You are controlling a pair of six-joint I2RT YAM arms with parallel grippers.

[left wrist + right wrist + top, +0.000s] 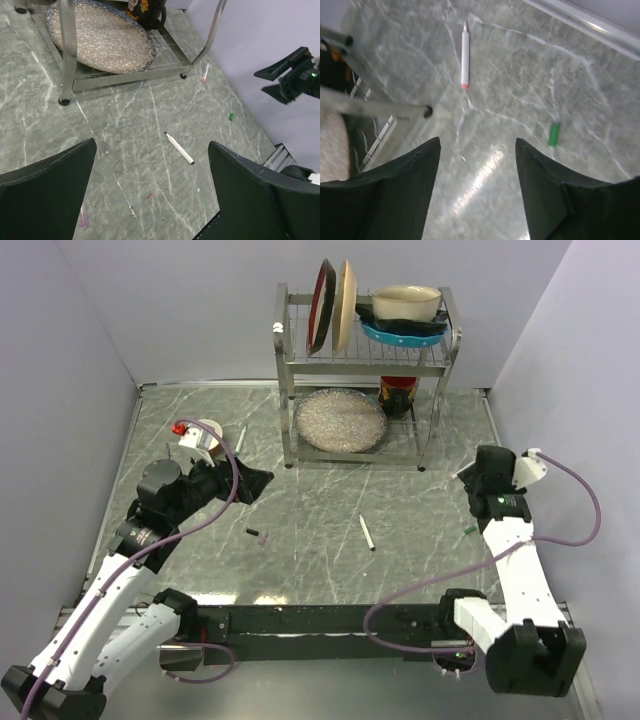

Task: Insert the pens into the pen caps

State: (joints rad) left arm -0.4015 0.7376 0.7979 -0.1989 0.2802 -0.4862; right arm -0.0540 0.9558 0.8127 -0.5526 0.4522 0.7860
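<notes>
The black-tipped pen [179,148] lies flat on the marble table [330,490], about midway between my two arms, with nothing touching it. The second pen [465,55], white with a reddish tip, lies near the front right foot of the dish rack [283,360], close to that foot but apart from it.

The green cap [553,134] is on its side on the right of the table, beside the right arm and apart from both pens. The pale pink cap [264,537] sits on the left half of the table, with a small black piece [252,531] just beside it. They are too small for me to tell whether they touch. Neither pen is in a cap.

The left gripper [152,145] hangs over the table with its jaws spread wide and nothing between them. From its wrist camera I see the black-tipped pen out ahead in the gap, well beyond the fingers. The right gripper [477,141] is also spread and empty. It looks down on bare marble, with the reddish-tipped pen ahead of it and the green cap off to one side.

Further back, the rack's lower shelf holds a speckled plate [340,420] and a dark mug [398,395]. The upper shelf holds two plates on edge and a cream bowl [405,302] on a blue dish.
</notes>
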